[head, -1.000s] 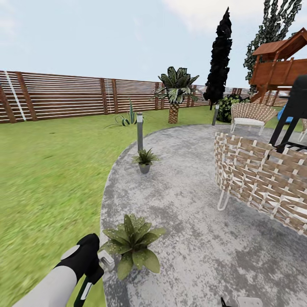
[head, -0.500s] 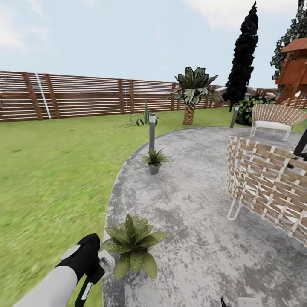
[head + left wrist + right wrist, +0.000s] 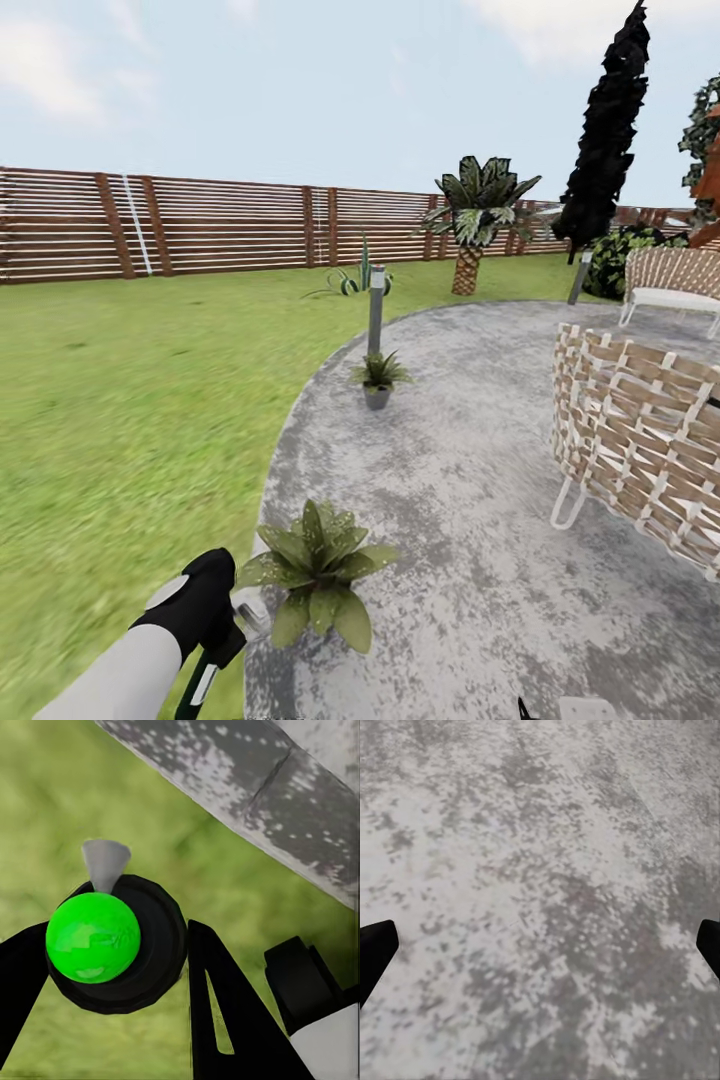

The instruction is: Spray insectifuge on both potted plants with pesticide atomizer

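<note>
Where we stand: while our head view looks over the garden, lawn (image 3: 130, 420) lies at left and the round stone patio (image 3: 450, 520) at right.
Fence: brown slats (image 3: 200, 225) run behind the grass.
Left gripper: our left gripper (image 3: 112, 967) is pinching the pesticide atomizer (image 3: 112, 941) between its dark fingers (image 3: 225, 1020); seen from above in the wrist view, the bottle shows a bright green round top in a dark body with a whitish nozzle tip, over grass beside the patio edge.
Atomizer in head view: its whitish trigger head (image 3: 248, 608) sits just beside the near plant's leaves, with the green body below our black wrist.
Near potted plant: the speckled rosette (image 3: 318, 570) stands on the patio's edge; its pot is hidden by leaves.
Far potted plant: it (image 3: 378, 378) sits in a grey pot, just in front of a grey bollard lamp (image 3: 376, 308).
Palm: a scaly-trunked tree (image 3: 478, 215) stands near the fence.
Woven chair: it (image 3: 640, 430) stands on the patio at right.
Right gripper: our right gripper (image 3: 540, 945) hangs spread over bare stone, holding nothing.
</note>
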Controlling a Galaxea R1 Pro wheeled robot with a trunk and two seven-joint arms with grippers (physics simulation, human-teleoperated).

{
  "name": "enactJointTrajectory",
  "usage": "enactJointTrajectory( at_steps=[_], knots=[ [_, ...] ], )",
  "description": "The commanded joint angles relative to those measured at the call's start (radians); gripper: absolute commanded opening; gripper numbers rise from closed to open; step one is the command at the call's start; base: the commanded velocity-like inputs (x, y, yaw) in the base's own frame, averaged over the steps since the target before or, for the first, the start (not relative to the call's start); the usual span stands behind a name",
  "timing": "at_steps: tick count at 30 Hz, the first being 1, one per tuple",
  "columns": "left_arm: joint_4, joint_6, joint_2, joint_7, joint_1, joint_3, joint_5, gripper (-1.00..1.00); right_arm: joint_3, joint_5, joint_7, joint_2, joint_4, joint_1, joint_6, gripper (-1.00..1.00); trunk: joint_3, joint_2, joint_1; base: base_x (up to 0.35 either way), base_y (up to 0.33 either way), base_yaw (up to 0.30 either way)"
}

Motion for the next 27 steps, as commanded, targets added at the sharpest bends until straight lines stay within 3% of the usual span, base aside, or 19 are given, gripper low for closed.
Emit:
enactJointTrajectory(
  at_steps=[1,3,4,6,8,13,17,22,27],
  knots=[
    [-0.001,0.003,-0.005,-0.011,-0.002,-0.011,-0.008,-1.0,-0.005,0.011,-0.005,0.0,0.001,-0.001,-0.003,1.0,-0.001,0.0,0.0,0.0,-0.012,0.275],
    [-0.002,0.003,-0.016,-0.046,-0.005,-0.095,-0.006,-1.0,-0.006,0.01,-0.005,0.0,0.001,-0.001,-0.003,1.0,-0.001,0.0,0.0,0.0,-0.003,0.116],
    [-0.002,0.003,-0.017,-0.073,-0.006,-0.121,-0.007,-1.0,-0.006,0.011,-0.005,0.0,0.001,-0.001,-0.003,1.0,-0.001,0.0,0.0,0.0,-0.001,0.05],
    [-0.003,0.003,-0.021,-0.215,-0.039,-0.217,-0.012,-1.0,-0.006,0.01,-0.005,0.0,0.001,-0.001,-0.003,1.0,-0.001,0.0,0.0,0.0,0.0,0.016],
    [-0.003,0.009,-0.023,-0.295,-0.06,-0.286,-0.012,-1.0,-0.006,0.01,-0.005,0.0,0.0,-0.001,-0.003,1.0,-0.001,0.0,0.0,0.0,0.0,0.003],
    [-0.003,0.036,-0.007,-0.306,-0.062,-0.294,-0.012,-1.0,-0.006,0.01,-0.005,0.0,0.001,-0.001,-0.003,1.0,-0.001,0.0,0.0,0.0,0.0,0.0],
    [-0.004,0.037,0.019,-0.301,-0.059,-0.286,-0.011,-1.0,-0.006,0.01,-0.005,0.0,0.001,-0.001,-0.003,1.0,-0.001,0.0,0.0,0.0,0.0,0.0],
    [-0.114,0.038,0.005,-0.303,-0.064,-0.26,-0.009,-1.0,-0.006,0.01,-0.005,0.0,0.001,-0.001,-0.003,1.0,-0.001,0.0,0.0,0.0,0.0,0.0],
    [-0.12,0.037,0.02,-0.307,-0.052,-0.26,-0.009,-1.0,-0.006,0.01,-0.005,0.0,0.001,-0.001,-0.003,1.0,-0.001,0.0,0.0,0.0,0.0,0.0]
  ],
)
